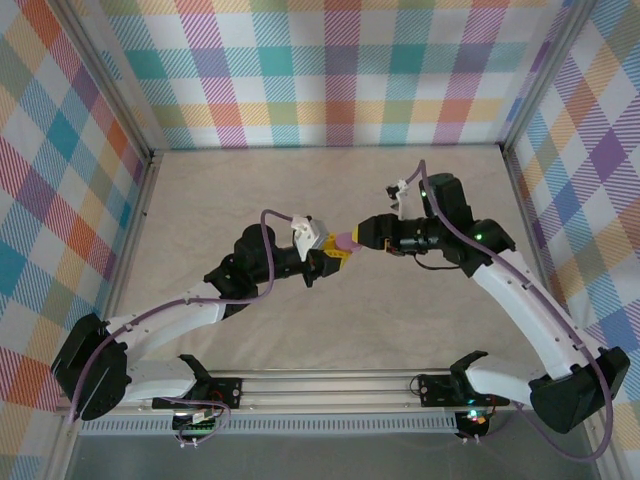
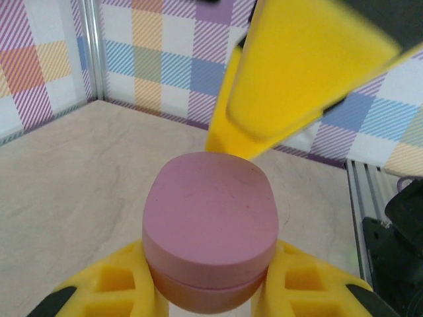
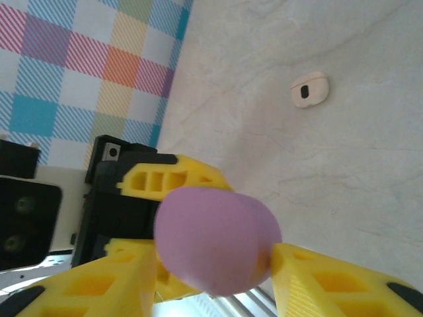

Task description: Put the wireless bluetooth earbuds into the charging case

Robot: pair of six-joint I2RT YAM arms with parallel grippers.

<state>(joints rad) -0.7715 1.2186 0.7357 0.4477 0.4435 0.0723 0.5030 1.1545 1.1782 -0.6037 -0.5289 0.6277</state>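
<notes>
A closed light-purple charging case hangs in the air over the middle of the table. My left gripper is shut on its lower half, and the yellow fingers press both sides of the purple case. From the other side my right gripper is still part open around the same case, a finger beside each flank. One right finger rises behind the case in the left wrist view. The earbuds are out of view.
A small cream-white oval piece with a dark slot lies on the beige table; I cannot tell whether it is a case or a bud. Plaid walls enclose the table, with a metal rail at the near edge.
</notes>
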